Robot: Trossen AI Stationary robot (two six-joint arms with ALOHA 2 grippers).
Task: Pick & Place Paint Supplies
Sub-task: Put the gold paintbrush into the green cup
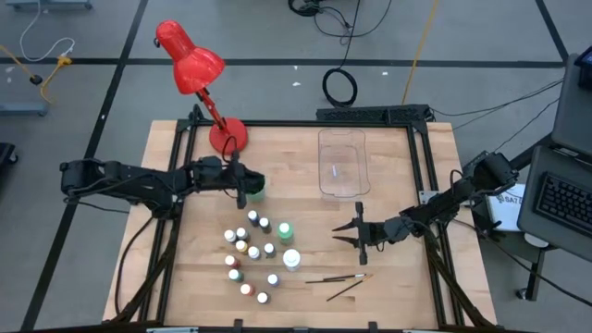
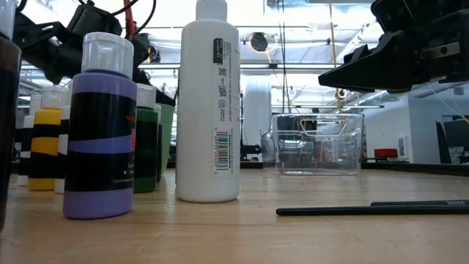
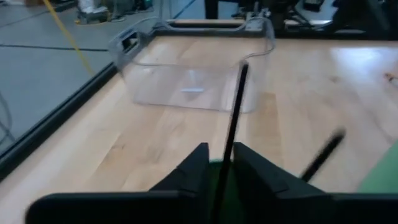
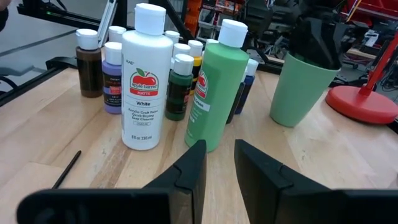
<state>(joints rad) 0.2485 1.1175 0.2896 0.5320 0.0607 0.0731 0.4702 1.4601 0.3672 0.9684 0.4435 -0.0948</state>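
My left gripper [image 1: 242, 192] [image 3: 222, 149] hovers over the green cup [image 1: 255, 191] [image 4: 298, 93], open by a narrow gap. A thin dark paintbrush [image 3: 235, 106] stands upright in that gap, its lower end hidden below the fingers. A second brush [image 3: 323, 152] shows blurred beside it. My right gripper [image 1: 340, 237] [image 4: 220, 149] is open and holds nothing, pointing at the big green bottle [image 4: 217, 93] and white bottle [image 4: 144, 81]. Small white-capped paint bottles [image 1: 248, 254] stand on their bases in a cluster. Three brushes [image 1: 338, 278] lie flat on the table. My left gripper has the paintbrush's shaft [image 3: 227, 146] between its two fingers, coming at it nearly level from the table's left and lying across it. A gap shows on each side of the shaft, so I cannot tell whether either finger touches it.
A clear plastic bin [image 1: 342, 162] stands at the far middle of the table. A red desk lamp [image 1: 199, 69] stands on its round base [image 1: 228, 136] just beyond the green cup. Bare wood lies between the bin and my right gripper.
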